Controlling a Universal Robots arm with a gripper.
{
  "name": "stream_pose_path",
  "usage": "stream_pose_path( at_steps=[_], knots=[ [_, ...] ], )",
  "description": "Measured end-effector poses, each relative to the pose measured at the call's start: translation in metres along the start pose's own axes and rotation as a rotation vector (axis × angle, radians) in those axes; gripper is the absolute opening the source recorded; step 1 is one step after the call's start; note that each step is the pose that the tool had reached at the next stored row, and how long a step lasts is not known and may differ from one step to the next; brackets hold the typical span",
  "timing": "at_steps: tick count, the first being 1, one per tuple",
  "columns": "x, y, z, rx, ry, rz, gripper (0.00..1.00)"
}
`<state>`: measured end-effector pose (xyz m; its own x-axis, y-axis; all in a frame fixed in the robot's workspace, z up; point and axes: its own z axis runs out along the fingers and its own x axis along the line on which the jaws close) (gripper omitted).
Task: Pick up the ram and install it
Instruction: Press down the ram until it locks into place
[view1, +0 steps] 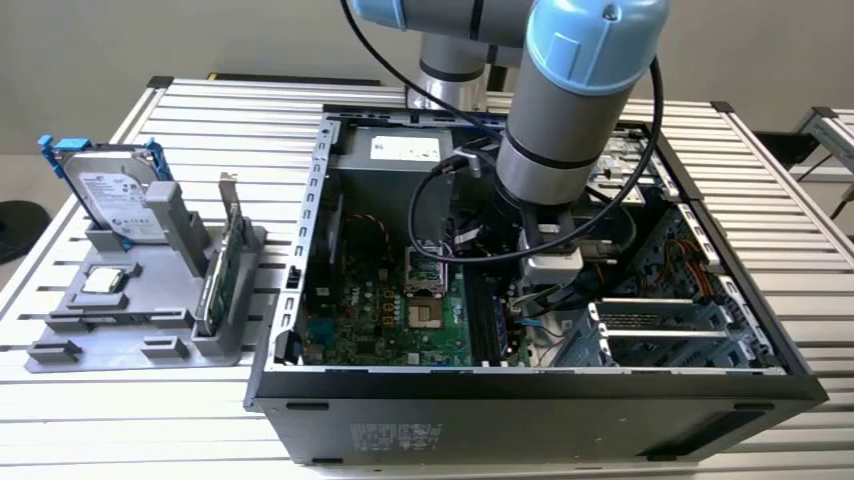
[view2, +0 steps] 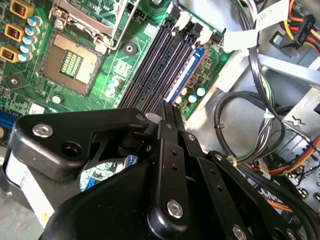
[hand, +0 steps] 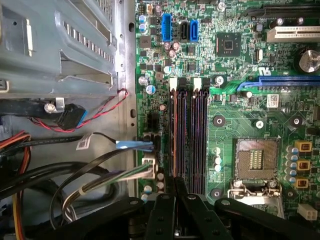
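While the arm stands inside the open case (view1: 534, 385), I find the tool (view2: 167, 107) low over the memory slots (hand: 197, 135), beside the empty socket (hand: 257, 157). Its fingers are drawn narrow, nearly together in both wrist views. I cannot confirm anything nipped between them.

I judge the ram (view2: 184, 75) to be the thin strip with a pale streak in the outermost slot, the one farthest from the socket. Whether it is fully seated I cannot tell.

The governing relation is that the ram's long axis runs parallel with the slots and straight away from the fingertips. The tool sits at one end of that line, touching or just above it, not over the middle.

The tabletop fixture at the exterior view's left carries a drive (view1: 118, 195) and a green card (view1: 224, 270).
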<state>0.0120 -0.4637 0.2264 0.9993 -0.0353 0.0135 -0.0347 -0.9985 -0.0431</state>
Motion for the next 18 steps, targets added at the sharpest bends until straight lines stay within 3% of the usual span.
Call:
stream_pose_path(
  at_steps=[18],
  knots=[
    [0.0, 0.0001, 0.0035, 0.0, 0.0, 0.0, 0.0]
  ],
)
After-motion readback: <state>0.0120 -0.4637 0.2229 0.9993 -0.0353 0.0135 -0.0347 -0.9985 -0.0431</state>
